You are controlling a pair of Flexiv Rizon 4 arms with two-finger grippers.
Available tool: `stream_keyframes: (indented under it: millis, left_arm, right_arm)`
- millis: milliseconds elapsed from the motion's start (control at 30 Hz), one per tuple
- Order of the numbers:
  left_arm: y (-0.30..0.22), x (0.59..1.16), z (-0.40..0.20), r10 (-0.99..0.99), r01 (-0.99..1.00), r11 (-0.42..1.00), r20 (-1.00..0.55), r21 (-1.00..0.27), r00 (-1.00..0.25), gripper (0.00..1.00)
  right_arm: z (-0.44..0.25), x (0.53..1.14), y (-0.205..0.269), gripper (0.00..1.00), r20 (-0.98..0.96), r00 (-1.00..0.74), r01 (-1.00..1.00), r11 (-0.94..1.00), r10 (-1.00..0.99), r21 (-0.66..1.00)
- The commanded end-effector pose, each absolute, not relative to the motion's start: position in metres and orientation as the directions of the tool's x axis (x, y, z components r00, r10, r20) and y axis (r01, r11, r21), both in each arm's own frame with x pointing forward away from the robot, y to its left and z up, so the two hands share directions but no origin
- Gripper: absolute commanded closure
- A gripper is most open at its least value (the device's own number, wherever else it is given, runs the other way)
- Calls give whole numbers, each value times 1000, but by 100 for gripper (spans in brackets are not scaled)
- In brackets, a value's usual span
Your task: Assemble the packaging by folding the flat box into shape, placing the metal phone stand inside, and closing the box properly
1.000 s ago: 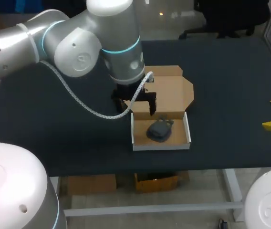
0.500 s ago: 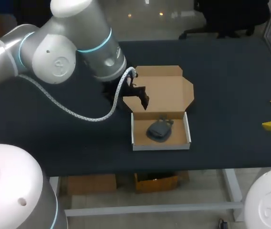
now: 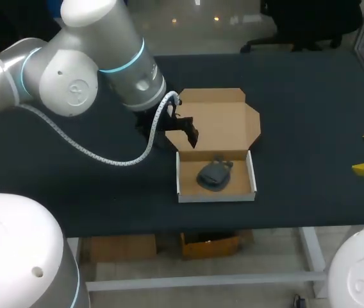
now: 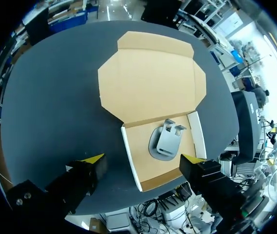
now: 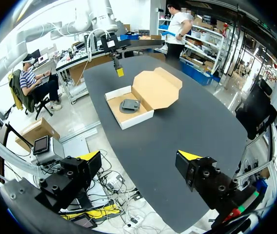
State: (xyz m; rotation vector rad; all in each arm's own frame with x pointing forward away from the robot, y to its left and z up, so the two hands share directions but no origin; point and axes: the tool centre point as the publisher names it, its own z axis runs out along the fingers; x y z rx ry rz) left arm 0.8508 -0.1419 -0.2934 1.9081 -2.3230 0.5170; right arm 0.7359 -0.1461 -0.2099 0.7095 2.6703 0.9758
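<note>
1. Near the front edge of the desk [image 3: 310, 115], about midway along it, sits the cardboard box [image 3: 217, 197]. Its tray is folded up with white walls.
2. Behind the tray, the lid [image 3: 217, 119] lies flat and open, reaching toward the far edge, with its side flaps and front flap unfolded.
3. Inside the tray the phone stand [image 3: 214, 174] rests on the floor, roughly central and apart from the walls.
4. Above the box hangs the left gripper [image 4: 142, 160], spread wide and holding nothing; the head view puts it over the lid's left edge, just behind the tray's rear left corner.
5. Off by the desk's right edge, the right gripper [image 5: 139, 156] is also spread and empty, well apart from the box.
6. The cardboard looks thin and light: stiff across each panel, but ready to bend at its creases. The best hold is probably a pinch on the lid's far flap, so the lid swings over on the hinge crease.
7. The tray may slide when the lid is pushed, so its front wall likely needs steadying.
8. The stand, being metal, is probably heavy enough to weigh the tray down, and smooth enough to slide if the tray tips.
</note>
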Motion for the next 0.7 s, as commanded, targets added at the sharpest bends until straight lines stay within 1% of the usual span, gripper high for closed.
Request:
stream_keyframes:
  millis: [33, 367, 500, 700]
  left_arm:
    - [-142, 850, -293, -936, -966, 162, 279, -202, -216, 0]
    - [-135, 852, -292, -925, -954, 183, 286, -237, -249, 0]
    - [-129, 857, -296, -927, -944, 186, 272, -271, -260, 0]
    - [-118, 865, -302, -905, -932, 190, 313, -308, -288, 0]
  right_arm:
    - [-209, 735, -147, 0, -31, -863, 365, 664, 505, 653]
    - [-211, 737, -146, 0, -12, -872, 362, 661, 490, 657]
    - [-210, 738, -144, 0, 10, -881, 359, 656, 473, 664]
    - [-209, 739, -142, 0, 43, -894, 363, 665, 446, 653]
